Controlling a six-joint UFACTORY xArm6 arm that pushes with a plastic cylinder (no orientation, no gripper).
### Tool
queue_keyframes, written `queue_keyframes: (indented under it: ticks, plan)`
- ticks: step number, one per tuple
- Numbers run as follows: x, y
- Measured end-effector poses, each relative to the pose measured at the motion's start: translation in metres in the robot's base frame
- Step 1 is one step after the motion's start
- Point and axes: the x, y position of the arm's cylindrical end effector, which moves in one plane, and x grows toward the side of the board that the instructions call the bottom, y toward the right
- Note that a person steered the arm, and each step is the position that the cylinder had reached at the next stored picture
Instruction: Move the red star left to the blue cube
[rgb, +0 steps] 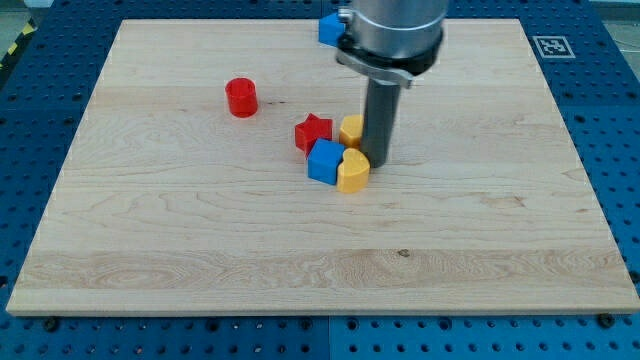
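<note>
Nearest the view's bottom it's just bare board (300, 270), nothing sitting there. Moving up you hit the little cluster in the middle: a yellow heart (352, 171) at the front, touching the blue cube (324, 161) on its left. Behind those, the red star (313, 131) sits at the cube's upper-left corner, touching or nearly so, and a second yellow block (351, 129) (shape hard to call, half hidden) is just right of the star.

My tip (378, 160) is planted just right of the heart and the yellow block, right up against them by the look of it. No fingers here at all, just a plain rod, so there's nothing to open, close or grab with; it only shoves things sideways.

Why it's parked there: my guess is that being on the cluster's right side lets a leftward push carry through the yellow pieces. Thing is, the star looks like it's already behind and a bit left of the cube, so I'd say the job is close to done, maybe needing a nudge down so it sits properly on the cube's left.

Further back, a red cylinder (241, 97) stands alone, well apart to the left. At the very top edge another blue block (329, 28) peeks out from behind the arm.
</note>
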Motion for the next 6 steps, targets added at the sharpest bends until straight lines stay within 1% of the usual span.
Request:
queue_keyframes:
  ticks: [1,2,3,4,5,6]
  plan:
    - [-0.024,-0.041]
    - [-0.073,-0.066]
    - [-0.097,-0.069]
    - [-0.095,-0.066]
    - [-0.084,-0.083]
    - [-0.053,-0.108]
